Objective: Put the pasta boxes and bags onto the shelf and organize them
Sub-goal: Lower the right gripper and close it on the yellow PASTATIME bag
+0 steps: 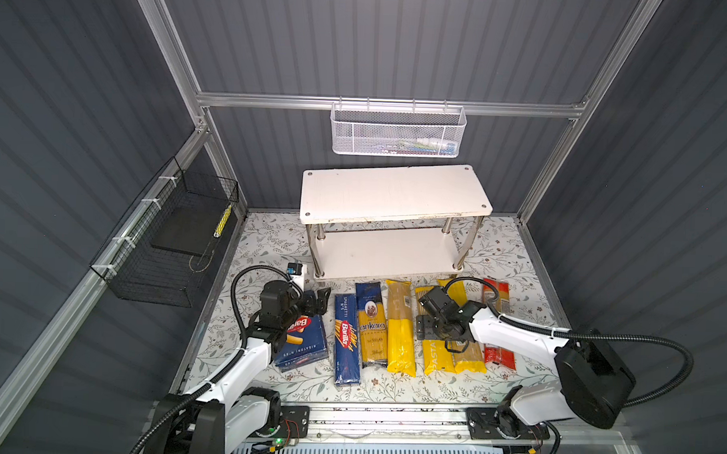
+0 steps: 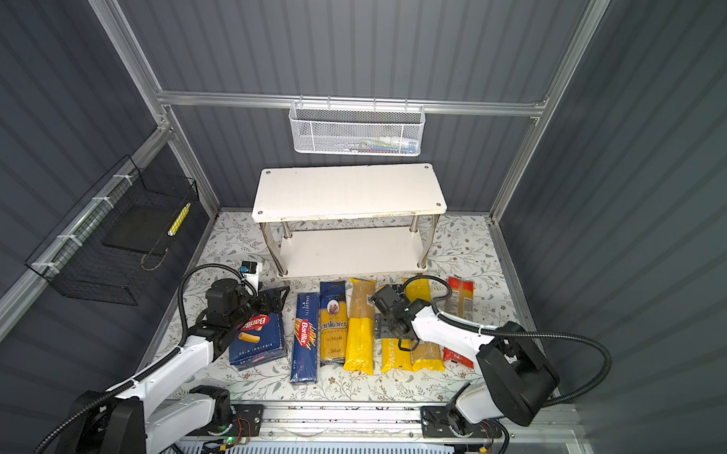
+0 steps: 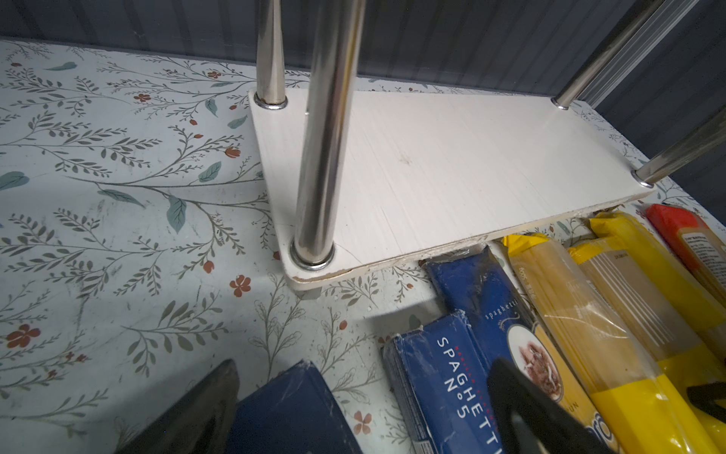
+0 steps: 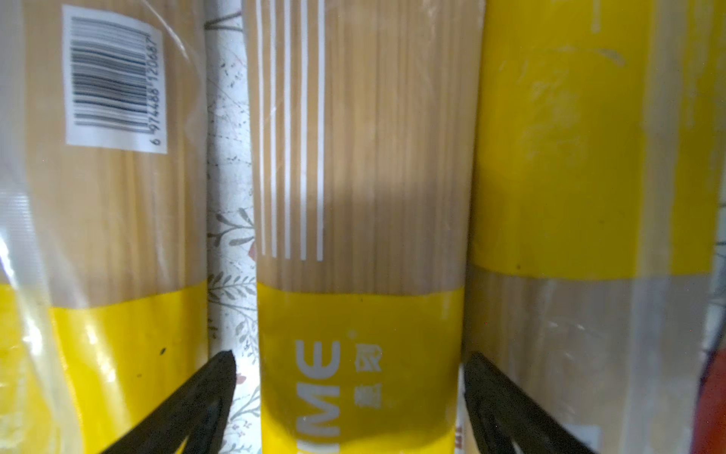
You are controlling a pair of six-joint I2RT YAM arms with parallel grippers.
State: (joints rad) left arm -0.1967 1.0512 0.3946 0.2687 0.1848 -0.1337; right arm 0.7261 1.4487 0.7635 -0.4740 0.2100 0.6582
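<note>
The white shelf (image 1: 396, 191) (image 2: 350, 190) (image 3: 432, 165) stands at the back with both tiers bare. In front lie, left to right, the rigatoni box (image 1: 303, 346), the spaghetti box (image 1: 346, 339) (image 3: 444, 377), the ankara bag (image 1: 371, 324), a yellow bag (image 1: 400, 325), the PASTATIME bag (image 1: 434, 357) (image 4: 357, 353), another yellow bag (image 1: 469, 356) and the red bag (image 1: 499, 353). My left gripper (image 1: 319, 299) (image 3: 365, 363) is open over the rigatoni box's far end. My right gripper (image 1: 429, 332) (image 4: 349, 358) is open, its fingers straddling the PASTATIME bag with gaps either side.
A white mesh basket (image 1: 398, 131) hangs on the back rail above the shelf. A black wire basket (image 1: 166, 237) hangs on the left wall. The small white camera mount on my left gripper is near the shelf's front left leg. Packs lie close together on the floral tabletop (image 1: 519, 258).
</note>
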